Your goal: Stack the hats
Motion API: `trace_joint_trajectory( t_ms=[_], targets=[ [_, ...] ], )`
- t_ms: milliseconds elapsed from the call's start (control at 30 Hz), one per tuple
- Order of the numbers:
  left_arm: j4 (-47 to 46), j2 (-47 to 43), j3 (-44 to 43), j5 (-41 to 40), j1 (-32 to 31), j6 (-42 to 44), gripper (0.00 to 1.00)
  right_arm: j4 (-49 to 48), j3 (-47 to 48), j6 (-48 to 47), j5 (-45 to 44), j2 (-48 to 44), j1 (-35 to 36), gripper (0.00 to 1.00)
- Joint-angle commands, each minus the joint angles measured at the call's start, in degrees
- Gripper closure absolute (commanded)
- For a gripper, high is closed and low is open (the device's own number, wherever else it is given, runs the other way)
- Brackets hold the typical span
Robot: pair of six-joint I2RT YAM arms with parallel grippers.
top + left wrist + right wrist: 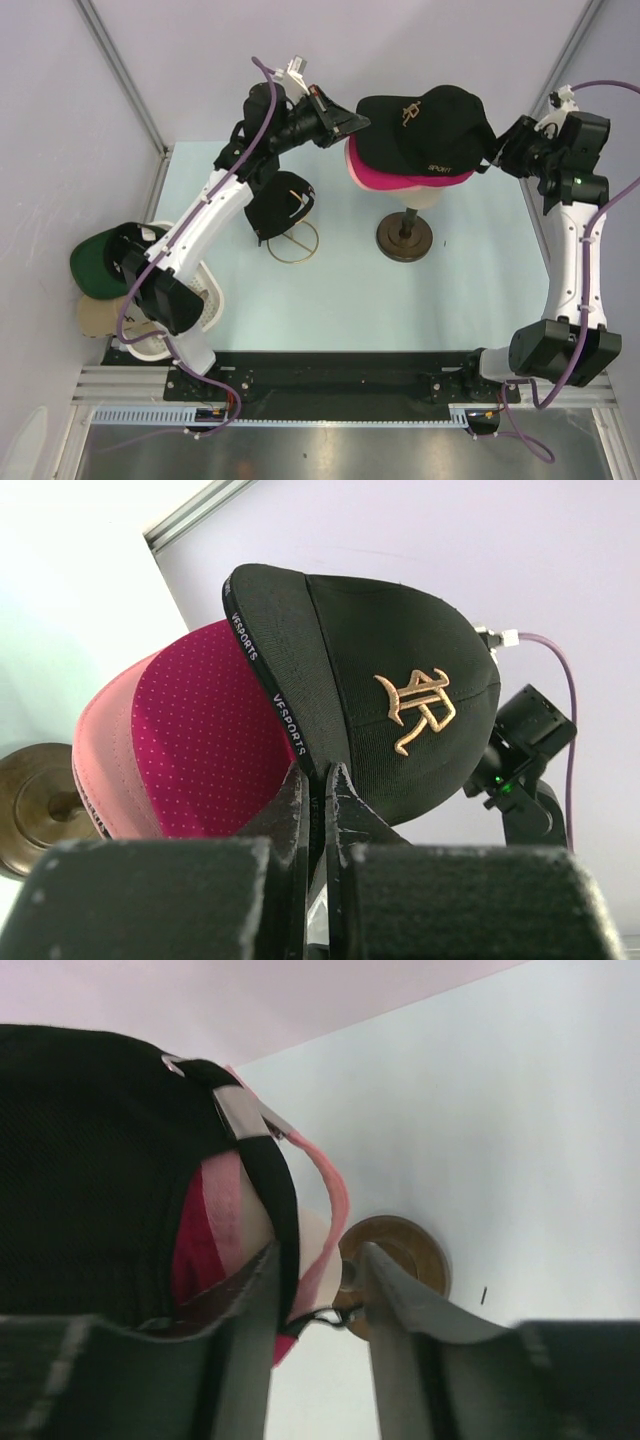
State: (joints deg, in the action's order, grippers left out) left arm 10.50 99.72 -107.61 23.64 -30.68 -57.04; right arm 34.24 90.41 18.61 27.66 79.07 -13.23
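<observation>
We're clamping the left gripper (322, 780) on the black cap's (425, 125) brim to seat it over the magenta cap (385, 180) on the mannequin head (428, 202); the right gripper (315, 1260) is gaping at its back.

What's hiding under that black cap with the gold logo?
A magenta cap, then a light pink cap, both on a beige mannequin head. Most of the head is covered.
</observation>
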Motion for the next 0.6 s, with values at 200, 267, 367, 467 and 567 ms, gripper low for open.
trace_joint_trajectory(
  t_ms=[200, 267, 367, 467, 567],
  targets=[
    [8.8, 1.8, 0.5, -5.2, 1.1, 6.7, 1.00, 2.5, -4.4, 3.1, 2.7, -9.0, -5.9, 0.37],
    [8.3, 1.4, 1.3, -5.0, 1.1, 6.2, 1.00, 2.6, -4.2, 4.1, 1.7, -9.6, -6.8, 0.34],
    [7.4, 1.1, 2.5, -4.1, 1.1, 5.4, 0.99, 1.2, -2.4, 6.1, 1.7, -10.4, -7.2, 0.33],
    [5.6, 1.1, 4.6, -3.1, 1.4, 3.3, 1.00, -1.7, 1.2, 8.4, 2.4, -10.7, -7.2, 0.31],
    [6.5, 1.4, 5.1, -3.6, 1.4, 3.3, 1.00, -6.0, 5.2, 11.4, 4.8, -10.3, -7.0, 0.25]
  ],
)
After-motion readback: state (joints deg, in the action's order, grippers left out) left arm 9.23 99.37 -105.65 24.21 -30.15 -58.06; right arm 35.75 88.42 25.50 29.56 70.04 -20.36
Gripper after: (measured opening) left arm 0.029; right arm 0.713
